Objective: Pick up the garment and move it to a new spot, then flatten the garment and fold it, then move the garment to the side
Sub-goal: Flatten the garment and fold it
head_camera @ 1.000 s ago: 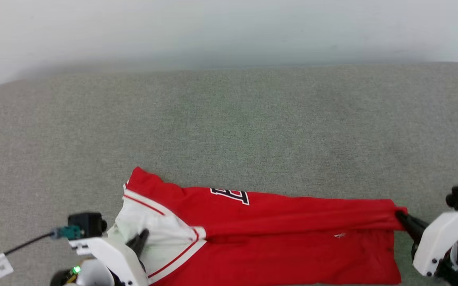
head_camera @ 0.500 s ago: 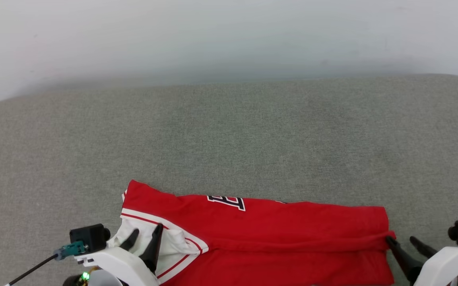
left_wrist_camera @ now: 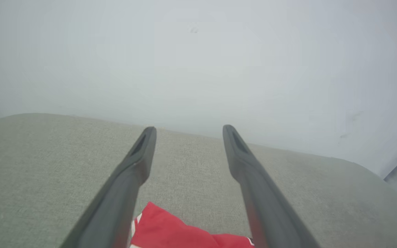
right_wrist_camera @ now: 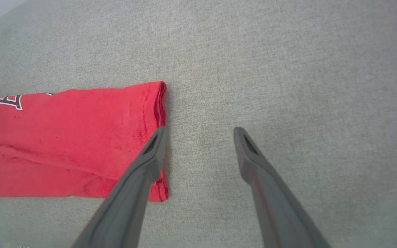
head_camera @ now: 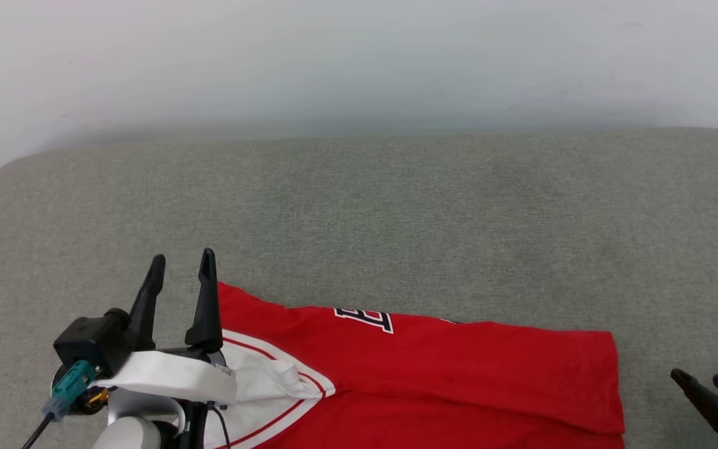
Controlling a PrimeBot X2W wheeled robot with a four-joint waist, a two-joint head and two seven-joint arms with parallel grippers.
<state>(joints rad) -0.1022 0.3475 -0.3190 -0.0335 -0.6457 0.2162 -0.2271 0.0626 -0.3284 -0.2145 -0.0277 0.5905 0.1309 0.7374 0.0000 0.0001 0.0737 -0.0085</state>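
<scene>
Left gripper (head_camera: 183,257) spread beside garment (head_camera: 459,368); right gripper (head_camera: 697,377) spread, clear.

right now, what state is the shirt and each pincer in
garment: folded into a long band, lying flat on the grey surface, held by nothing
left pincer: open, empty, by the sleeve end
right pincer: open, empty, beside the hem end

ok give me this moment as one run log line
left gripper: open, empty, by sleeve end | right gripper: open, empty, right of hem | garment: folded over, lying on grey fabric surface
</scene>
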